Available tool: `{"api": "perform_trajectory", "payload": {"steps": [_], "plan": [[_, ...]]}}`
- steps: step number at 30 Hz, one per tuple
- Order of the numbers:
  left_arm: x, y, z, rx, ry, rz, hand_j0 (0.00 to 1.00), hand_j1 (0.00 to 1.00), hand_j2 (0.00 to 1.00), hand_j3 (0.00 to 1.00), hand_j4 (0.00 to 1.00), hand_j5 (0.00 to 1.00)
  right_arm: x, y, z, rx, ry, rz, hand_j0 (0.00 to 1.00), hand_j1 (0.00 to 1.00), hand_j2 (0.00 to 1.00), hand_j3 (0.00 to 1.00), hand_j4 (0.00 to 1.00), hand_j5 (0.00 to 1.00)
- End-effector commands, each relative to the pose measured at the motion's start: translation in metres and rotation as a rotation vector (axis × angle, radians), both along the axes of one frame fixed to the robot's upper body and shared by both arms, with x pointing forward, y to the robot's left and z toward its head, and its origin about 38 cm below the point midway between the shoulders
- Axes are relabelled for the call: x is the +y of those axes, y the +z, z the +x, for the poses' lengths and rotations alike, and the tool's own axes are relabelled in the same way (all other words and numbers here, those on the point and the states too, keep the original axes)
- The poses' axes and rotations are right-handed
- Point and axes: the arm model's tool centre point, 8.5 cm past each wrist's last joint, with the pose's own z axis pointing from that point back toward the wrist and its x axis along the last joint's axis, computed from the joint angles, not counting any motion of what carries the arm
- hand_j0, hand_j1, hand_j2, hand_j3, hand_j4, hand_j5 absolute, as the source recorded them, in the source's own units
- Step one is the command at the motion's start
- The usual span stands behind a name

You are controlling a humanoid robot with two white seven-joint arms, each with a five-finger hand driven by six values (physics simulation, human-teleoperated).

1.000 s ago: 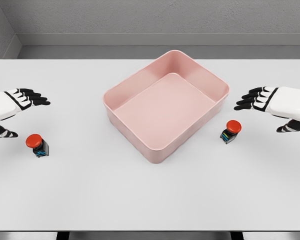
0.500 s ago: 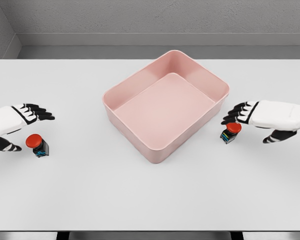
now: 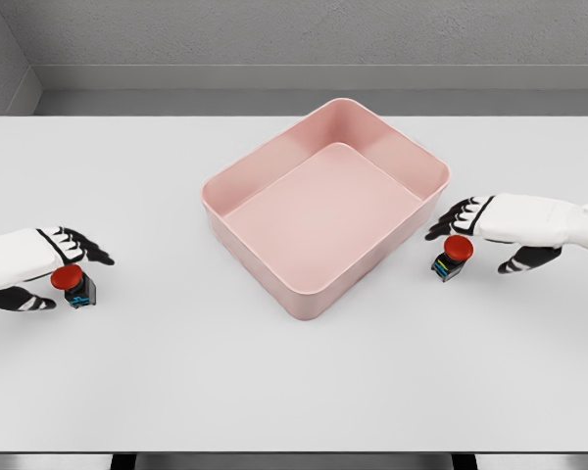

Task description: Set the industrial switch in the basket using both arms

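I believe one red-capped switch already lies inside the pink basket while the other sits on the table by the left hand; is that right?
Not quite: the head view shows the pink basket empty. One switch sits on the table by the right hand; the other switch sits by the left hand.

We see bright, even, seemingly overhead light, soft shadows under the basket [image 3: 274, 257], no glare, sharp focus throughout.

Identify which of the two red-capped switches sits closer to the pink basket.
The switch by the right hand, the right switch: it sits just off the basket near its right corner, while the left switch stands far off near the table's left edge.
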Motion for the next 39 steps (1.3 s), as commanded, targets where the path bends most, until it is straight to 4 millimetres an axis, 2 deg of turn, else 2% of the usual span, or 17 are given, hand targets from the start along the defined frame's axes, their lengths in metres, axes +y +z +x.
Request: {"api": "perform_trajectory", "payload": {"steps": [1, 4, 17, 26, 30, 31, 33, 36, 39], "plan": [[0.002, 0.000, 0.000, 0.005, 0.005, 0.001, 0.73, 0.73, 0.73, 0.73, 0.73, 0.73, -0.002, -0.005, 0.005, 0.004, -0.017, 0.002, 0.93, 0.93, 0.93, 0.93, 0.93, 0.93], [0.002, -0.001, 0.000, 0.007, 0.007, 0.002, 0.74, 0.74, 0.74, 0.74, 0.74, 0.74, 0.010, -0.009, 0.008, 0.003, 0.005, 0.011, 0.91, 0.91, 0.91, 0.91, 0.91, 0.91], [0.009, -0.005, 0.001, 0.014, 0.029, 0.008, 0.74, 0.74, 0.74, 0.74, 0.74, 0.74, 0.010, -0.021, 0.013, 0.015, -0.007, -0.001, 0.90, 0.90, 0.90, 0.90, 0.90, 0.90], [0.009, -0.013, 0.001, 0.027, 0.041, -0.003, 0.73, 0.73, 0.73, 0.73, 0.73, 0.73, 0.019, -0.030, 0.012, 0.025, 0.015, -0.004, 0.90, 0.90, 0.90, 0.90, 0.90, 0.90], [0.010, -0.012, 0.001, 0.024, 0.043, -0.006, 0.57, 0.57, 0.57, 0.57, 0.57, 0.57, 0.020, -0.030, 0.012, 0.025, 0.016, -0.003, 0.86, 0.86, 0.86, 0.86, 0.86, 0.86], [0.009, -0.011, 0.001, 0.024, 0.043, -0.009, 0.55, 0.55, 0.55, 0.55, 0.55, 0.55, 0.019, -0.031, 0.012, 0.023, 0.017, -0.007, 0.80, 0.80, 0.80, 0.80, 0.80, 0.80], [0.010, -0.010, 0.002, 0.021, 0.043, -0.009, 0.49, 0.49, 0.49, 0.49, 0.49, 0.49, 0.019, -0.031, 0.012, 0.023, 0.017, -0.007, 0.79, 0.79, 0.79, 0.79, 0.79, 0.79], [0.010, -0.010, 0.002, 0.020, 0.044, -0.011, 0.44, 0.44, 0.44, 0.44, 0.44, 0.44, 0.020, -0.033, 0.010, 0.029, 0.020, -0.007, 0.77, 0.77, 0.77, 0.77, 0.77, 0.77], [0.010, -0.010, 0.002, 0.020, 0.044, -0.012, 0.43, 0.43, 0.43, 0.43, 0.43, 0.43, 0.022, -0.033, 0.009, 0.030, 0.027, -0.004, 0.77, 0.77, 0.77, 0.77, 0.77, 0.77]]}}
